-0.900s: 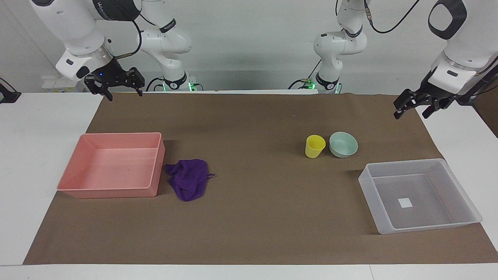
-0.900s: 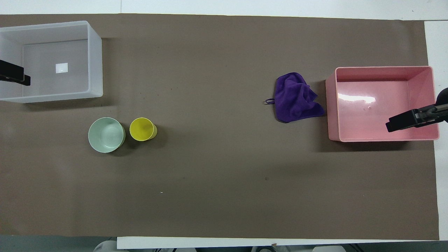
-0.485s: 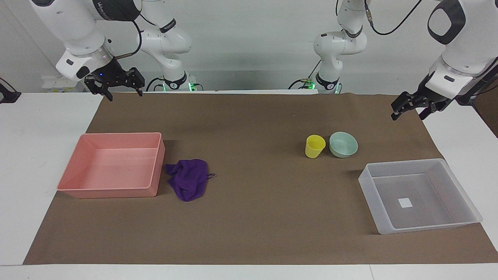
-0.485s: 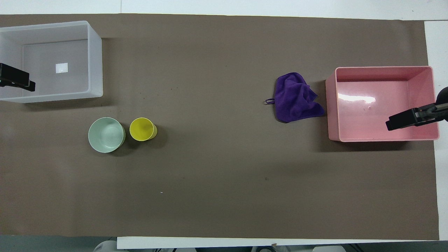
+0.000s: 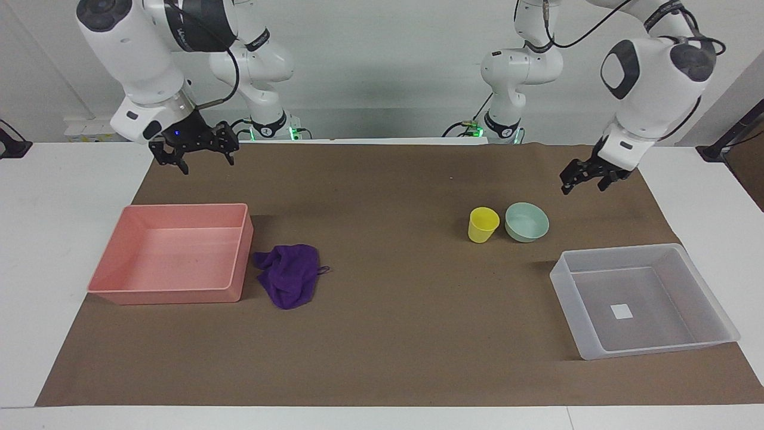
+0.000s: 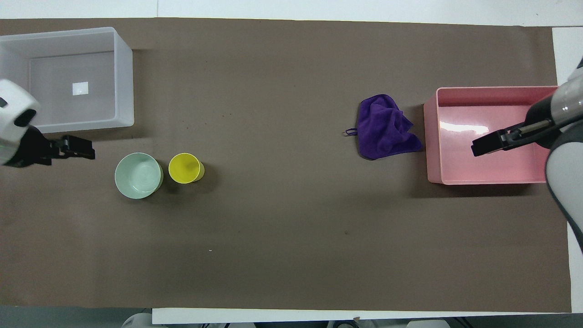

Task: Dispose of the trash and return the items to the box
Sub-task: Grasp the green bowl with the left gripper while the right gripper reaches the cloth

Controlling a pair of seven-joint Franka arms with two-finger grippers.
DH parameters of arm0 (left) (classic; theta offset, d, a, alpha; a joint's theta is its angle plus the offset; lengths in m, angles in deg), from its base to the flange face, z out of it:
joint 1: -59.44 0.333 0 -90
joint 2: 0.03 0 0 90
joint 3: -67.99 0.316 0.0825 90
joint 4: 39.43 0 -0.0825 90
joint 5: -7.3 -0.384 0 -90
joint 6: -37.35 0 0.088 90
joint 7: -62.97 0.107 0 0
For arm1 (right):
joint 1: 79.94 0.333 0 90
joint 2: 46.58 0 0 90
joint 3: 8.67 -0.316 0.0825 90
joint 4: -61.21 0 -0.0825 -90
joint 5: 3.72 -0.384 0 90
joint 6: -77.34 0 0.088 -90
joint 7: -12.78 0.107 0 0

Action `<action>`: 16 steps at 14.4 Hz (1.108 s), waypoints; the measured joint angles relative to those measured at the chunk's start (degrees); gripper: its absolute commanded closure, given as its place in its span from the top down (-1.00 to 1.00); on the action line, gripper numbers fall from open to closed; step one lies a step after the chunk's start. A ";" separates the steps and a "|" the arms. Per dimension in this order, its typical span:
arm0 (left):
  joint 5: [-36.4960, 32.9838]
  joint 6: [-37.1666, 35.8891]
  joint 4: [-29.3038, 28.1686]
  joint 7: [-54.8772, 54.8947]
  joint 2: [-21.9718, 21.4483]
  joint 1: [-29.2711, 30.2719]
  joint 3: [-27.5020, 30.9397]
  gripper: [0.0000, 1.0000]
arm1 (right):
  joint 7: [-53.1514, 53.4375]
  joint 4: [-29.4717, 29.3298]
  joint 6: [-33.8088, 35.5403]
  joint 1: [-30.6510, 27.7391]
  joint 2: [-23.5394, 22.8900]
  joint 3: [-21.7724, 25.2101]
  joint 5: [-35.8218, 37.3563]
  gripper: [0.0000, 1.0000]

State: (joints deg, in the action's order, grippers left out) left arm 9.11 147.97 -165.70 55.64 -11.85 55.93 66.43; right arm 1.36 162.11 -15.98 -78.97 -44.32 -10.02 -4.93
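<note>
The purple rag [image 5: 288,275] [image 6: 385,126] lies crumpled on the brown mat, right beside the pink tray. The yellow cup [image 5: 482,224] [image 6: 185,168] stands upright, touching or almost touching the mint-green bowl [image 5: 526,221] [image 6: 138,175]. The clear bin [image 5: 567,310] [image 6: 124,77] holds only its white sticker and sits farther from the robots than the bowl. My left gripper [image 5: 584,184] [image 6: 82,148] is open and empty, in the air over the mat beside the bowl. My right gripper [image 5: 203,160] [image 6: 485,146] is open and empty, raised high over the pink tray.
The pink tray [image 5: 236,263] [image 6: 432,141] has nothing in it and sits at the right arm's end of the mat. White table surface [image 5: 54,239] borders the mat at both ends.
My left gripper has swung in from the table's end toward the bowl and come lower. My right gripper has shifted a little toward the table's middle. Nothing on the mat has moved.
</note>
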 measured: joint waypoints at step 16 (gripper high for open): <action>0.10 17.87 -9.46 -14.68 5.79 -4.49 0.59 -1.00 | 7.15 2.75 -20.54 8.63 -12.06 -0.23 0.14 0.99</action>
State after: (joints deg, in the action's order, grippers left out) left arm 9.21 165.83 -175.16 40.96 -6.06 51.44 67.02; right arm 8.52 164.87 -36.51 -70.34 -56.38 -10.25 -4.78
